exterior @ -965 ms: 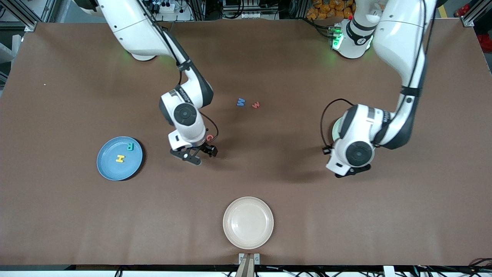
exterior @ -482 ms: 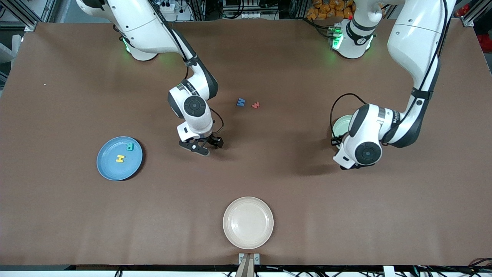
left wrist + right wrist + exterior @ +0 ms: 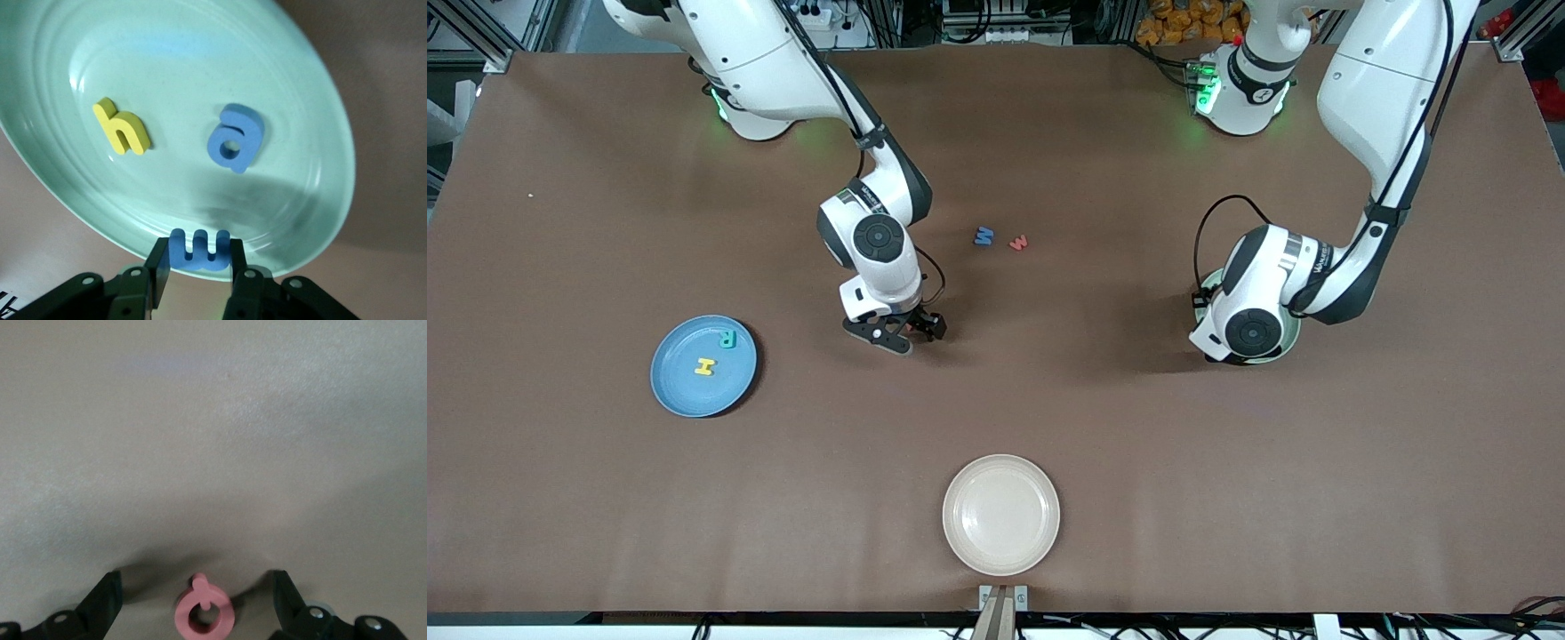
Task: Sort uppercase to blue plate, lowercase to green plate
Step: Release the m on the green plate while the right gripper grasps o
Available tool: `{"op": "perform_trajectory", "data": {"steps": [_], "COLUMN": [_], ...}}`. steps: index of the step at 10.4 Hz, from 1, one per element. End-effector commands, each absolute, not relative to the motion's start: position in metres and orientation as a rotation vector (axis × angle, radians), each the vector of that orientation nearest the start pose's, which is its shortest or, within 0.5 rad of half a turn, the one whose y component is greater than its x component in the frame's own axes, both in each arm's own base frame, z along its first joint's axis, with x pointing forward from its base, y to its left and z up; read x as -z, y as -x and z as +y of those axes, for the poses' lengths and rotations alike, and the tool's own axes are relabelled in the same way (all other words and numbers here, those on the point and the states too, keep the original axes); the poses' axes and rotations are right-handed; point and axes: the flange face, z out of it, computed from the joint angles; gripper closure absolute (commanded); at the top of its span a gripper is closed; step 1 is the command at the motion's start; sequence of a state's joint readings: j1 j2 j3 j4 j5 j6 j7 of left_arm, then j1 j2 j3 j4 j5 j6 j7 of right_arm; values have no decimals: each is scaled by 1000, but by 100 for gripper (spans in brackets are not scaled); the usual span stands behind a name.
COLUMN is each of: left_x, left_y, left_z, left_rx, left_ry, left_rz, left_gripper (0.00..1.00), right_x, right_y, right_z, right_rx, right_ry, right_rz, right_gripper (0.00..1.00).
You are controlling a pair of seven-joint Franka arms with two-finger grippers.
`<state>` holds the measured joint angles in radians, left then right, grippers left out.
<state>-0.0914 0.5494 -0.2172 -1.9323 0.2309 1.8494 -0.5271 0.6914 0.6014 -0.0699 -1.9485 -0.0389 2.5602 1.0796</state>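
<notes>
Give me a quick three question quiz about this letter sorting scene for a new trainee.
1. True or false: the left end effector grips a blue m over the green plate.
2. Which letters lie in the blue plate? A) R and H B) Q and W C) none
3. Fill in: the open right end effector straddles a red ___ on the table.

Key: 1 true; 2 A; 3 Q

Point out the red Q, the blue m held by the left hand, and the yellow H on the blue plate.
red Q [image 3: 204,619], right wrist view, on its ring.
blue m [image 3: 200,249], left wrist view, on its middle.
yellow H [image 3: 705,365], front view, on its crossbar.
</notes>
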Motion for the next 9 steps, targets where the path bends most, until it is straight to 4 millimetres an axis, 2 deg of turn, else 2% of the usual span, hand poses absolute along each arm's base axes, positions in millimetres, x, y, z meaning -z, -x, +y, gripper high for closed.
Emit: {"op": "perform_trajectory", "data": {"steps": [1, 2, 3, 4, 5, 6, 7, 8, 9], "left_x": [-182, -182, -181, -180, -182, -183, -185, -188, -191], "left_y": [-520, -521, -521, -522, -523, -524, -524, -525, -527], "left_z": [-145, -142, -141, -141, -142, -143, -147, -147, -148], "left_rx": [-725, -728, -729, -722, -716, -713, -708, -706, -701], "left_ry": [2735, 2737, 2735, 2742, 2745, 2747, 2748, 2746, 2746], "left_rz": [-18, -18, -18, -12, -6, -3, 6, 7, 8], "left_gripper": [67, 61, 59, 50, 48, 43, 41, 41, 41], "right_x": [-184, -184, -184, -184, -185, -185, -184, -184, -184], "right_y": [-492, -492, -491, -490, -489, -489, -489, -488, -488], "right_z": [363, 364, 365, 366, 369, 369, 369, 368, 369], "right_rx": [66, 65, 65, 69, 74, 76, 78, 78, 81], "right_ry": [3092, 3091, 3090, 3082, 3077, 3075, 3072, 3075, 3077], "right_rz": [680, 679, 681, 716, 720, 722, 722, 718, 709], "right_gripper": [0, 0, 0, 50, 79, 85, 85, 97, 100]}}
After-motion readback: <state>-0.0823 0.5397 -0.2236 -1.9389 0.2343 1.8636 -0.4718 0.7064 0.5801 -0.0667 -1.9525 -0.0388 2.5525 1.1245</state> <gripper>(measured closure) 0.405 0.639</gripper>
